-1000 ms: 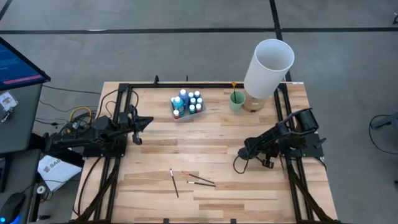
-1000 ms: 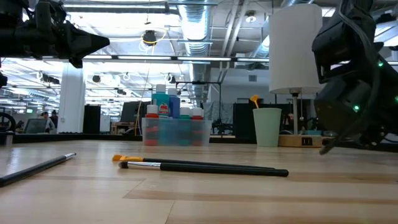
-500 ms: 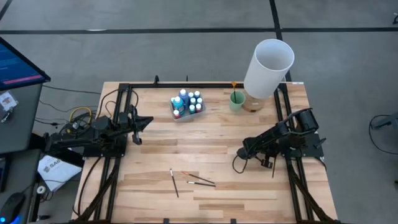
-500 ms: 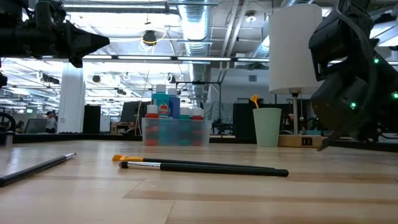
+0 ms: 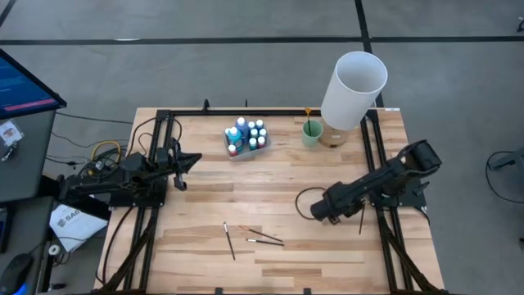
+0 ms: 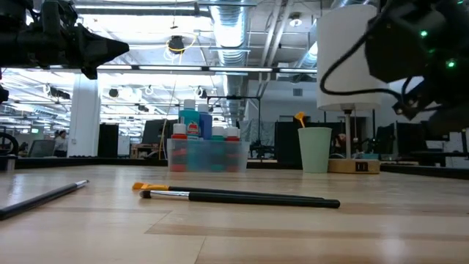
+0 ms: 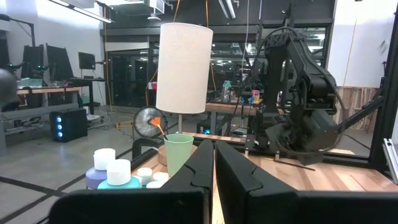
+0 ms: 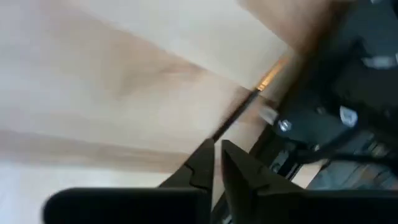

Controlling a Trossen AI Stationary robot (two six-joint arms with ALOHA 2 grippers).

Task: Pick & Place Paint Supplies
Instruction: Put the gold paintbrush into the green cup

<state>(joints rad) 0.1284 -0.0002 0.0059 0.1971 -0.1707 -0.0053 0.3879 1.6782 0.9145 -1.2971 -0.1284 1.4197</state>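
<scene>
— Two grippers, and both of them look empty. The left gripper (image 5: 195, 159) has its fingers (image 7: 233, 168) pressed together, nothing between them.

— And where does that arm sit?

— Stretched high and level along the left side of the table (image 5: 270, 184), gripper pointing across at the paint bottles (image 5: 246, 135). Those stand packed in a small clear tray (image 5: 232, 150) near the far edge, with the pale green cup (image 5: 311, 131) and the tall white cylinder (image 5: 354, 90) over to their right.

— The right arm?

— It reaches in from the right rail at a slant, elbow out over the frame, and the right gripper (image 5: 315, 211) hangs above bare wood right of centre. Its fingers (image 8: 202, 158) are drawn almost together, only a thin slit between them, and nothing shows in that slit.

— Something dark is there just past the tips.

— A thin dark brush (image 8: 239, 112) lying on the wood by the rail; the wrist view is too blurred to say whether the tips touch it.

— And the other brushes?

— Three brushes (image 5: 252, 235) lie loose on the near half of the table, close together: one dark one (image 5: 229, 241) angled toward the near edge, an orange one (image 5: 250, 229) and another dark one (image 5: 266, 240) crossing beside it. They are well apart from both grippers.
</scene>
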